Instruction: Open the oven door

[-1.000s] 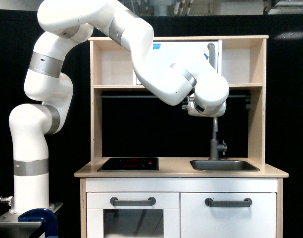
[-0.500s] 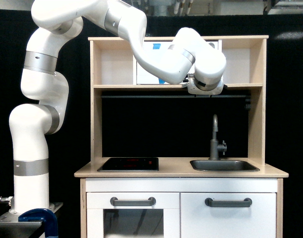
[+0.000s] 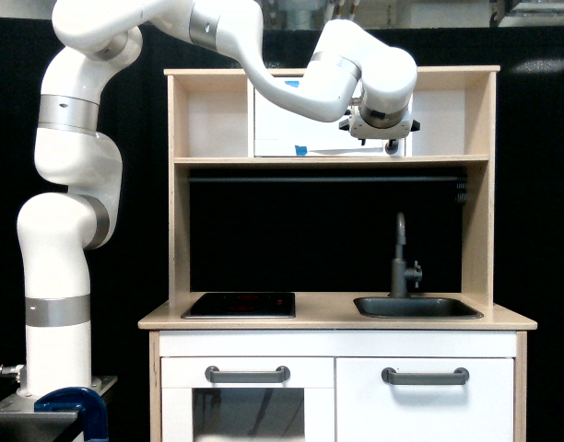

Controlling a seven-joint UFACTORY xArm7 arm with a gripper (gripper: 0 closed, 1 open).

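Behind the pincer (image 3: 385,140), the white oven door (image 3: 300,120) is sitting shut in the upper shelf; the pincer is released. Opening seems not yet begun.

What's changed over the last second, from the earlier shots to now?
The arm lifted its gripper from above the faucet up to the oven door, over its handle. It isn't gripping. Door, faucet and sink stayed put.
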